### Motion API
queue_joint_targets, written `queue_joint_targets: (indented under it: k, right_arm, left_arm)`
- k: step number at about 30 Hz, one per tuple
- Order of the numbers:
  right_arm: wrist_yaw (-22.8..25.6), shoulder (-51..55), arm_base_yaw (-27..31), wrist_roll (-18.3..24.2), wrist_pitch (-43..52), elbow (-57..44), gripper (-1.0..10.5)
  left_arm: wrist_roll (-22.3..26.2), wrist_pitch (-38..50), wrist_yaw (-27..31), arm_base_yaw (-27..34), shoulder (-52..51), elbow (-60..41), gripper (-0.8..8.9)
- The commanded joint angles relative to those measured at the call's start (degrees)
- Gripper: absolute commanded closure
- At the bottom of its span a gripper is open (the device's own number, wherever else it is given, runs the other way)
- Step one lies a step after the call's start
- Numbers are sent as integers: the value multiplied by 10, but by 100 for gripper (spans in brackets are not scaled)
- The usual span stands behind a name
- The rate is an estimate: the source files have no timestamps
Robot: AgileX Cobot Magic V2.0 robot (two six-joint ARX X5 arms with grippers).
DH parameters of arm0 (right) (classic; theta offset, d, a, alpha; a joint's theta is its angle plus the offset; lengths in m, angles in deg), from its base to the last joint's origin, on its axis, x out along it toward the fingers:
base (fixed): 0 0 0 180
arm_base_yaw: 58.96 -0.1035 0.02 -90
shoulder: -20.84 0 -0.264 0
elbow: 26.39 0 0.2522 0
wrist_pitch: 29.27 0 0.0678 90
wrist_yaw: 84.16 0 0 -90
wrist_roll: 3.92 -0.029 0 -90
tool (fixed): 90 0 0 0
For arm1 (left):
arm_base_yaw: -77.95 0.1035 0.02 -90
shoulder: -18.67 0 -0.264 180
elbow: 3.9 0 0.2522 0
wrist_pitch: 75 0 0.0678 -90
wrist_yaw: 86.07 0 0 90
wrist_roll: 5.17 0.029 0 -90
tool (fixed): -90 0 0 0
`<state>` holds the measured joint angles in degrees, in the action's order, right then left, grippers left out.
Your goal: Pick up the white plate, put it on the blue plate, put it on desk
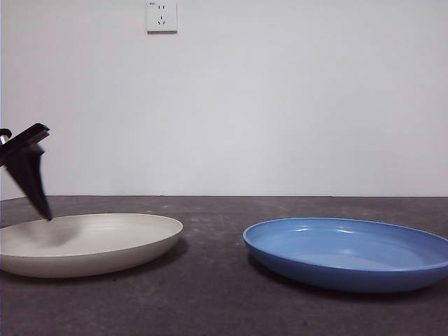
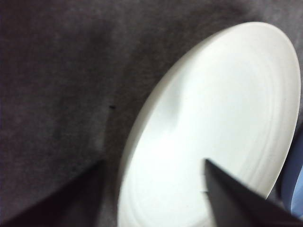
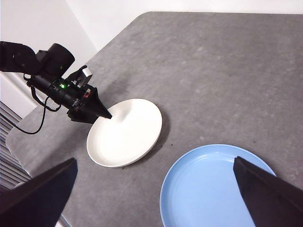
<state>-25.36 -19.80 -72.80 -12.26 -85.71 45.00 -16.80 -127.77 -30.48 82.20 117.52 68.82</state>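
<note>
Straddling the white plate (image 2: 213, 123) rim, left pincer (image 2: 154, 182) spread wide, gripping nothing, right pincer (image 3: 156, 189) released above.

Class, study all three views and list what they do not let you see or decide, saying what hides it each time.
- Front view: the white plate is cut off by the picture's edge; so is the blue plate.
- Front view: the left hand shows only as one dark tip, so its opening cannot be read there.
- Left wrist view: blurred; whether a jaw touches the plate's rim cannot be told.
- Right wrist view: the blue plate's near part is cut off by the edge and the right hand.
</note>
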Motion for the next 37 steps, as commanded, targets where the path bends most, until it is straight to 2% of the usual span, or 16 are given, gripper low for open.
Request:
queue_joint_targets:
  k: [1,9,17,24,30,37]
  right_arm:
    - [2,-4,-3,12,5,11,353]
    - [2,-4,-3,13,5,11,353]
    - [1,-4,-3,13,5,11,353]
    - [3,3,-2,13,-13,18,354]
    - [51,29,-2,12,-43,28,354]
    - [101,64,-2,13,-84,50,354]
  left_arm:
    - [7,1,2,0,9,6,622]
    - [7,-2,35,0,9,6,791]
    - [6,-4,42,3,9,14,798]
    - [6,-74,42,-3,8,82,798]
    - [4,-145,31,-41,8,166,798]
    - [-7,-176,31,-134,8,223,798]
